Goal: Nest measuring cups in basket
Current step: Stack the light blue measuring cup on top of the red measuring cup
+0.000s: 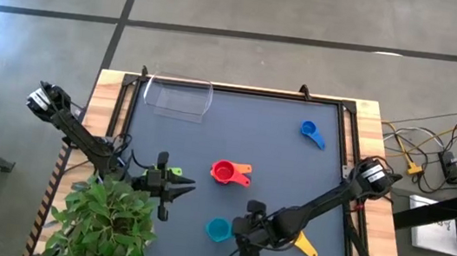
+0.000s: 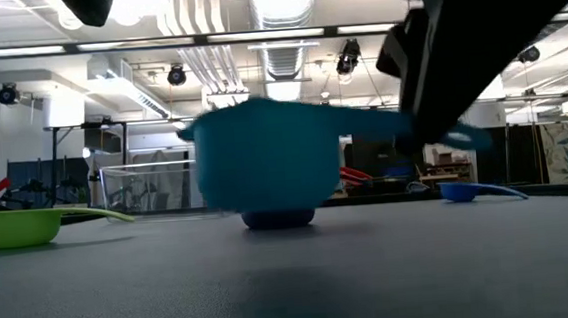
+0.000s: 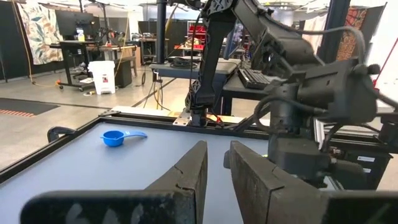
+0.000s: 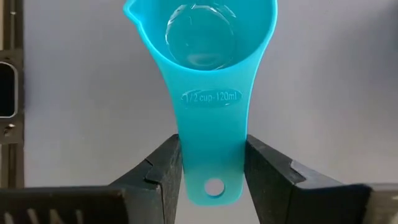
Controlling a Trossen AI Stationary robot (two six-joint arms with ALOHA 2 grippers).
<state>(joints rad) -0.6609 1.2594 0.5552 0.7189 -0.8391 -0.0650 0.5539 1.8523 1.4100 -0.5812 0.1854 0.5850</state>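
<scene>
Nesting has barely begun: the clear basket sits at the desk's far left corner with no cup visible inside. The teal cup is held up near the front edge, its handle between the right gripper's jaws, which press its sides. Red cup is nested in the orange cup mid-desk. Blue cup lies far right, yellow cup near right, green cup beside the left gripper, whose jaws stand nearly closed, holding nothing. A dark purple cup is visible at the bottom of the red and orange stack.
</scene>
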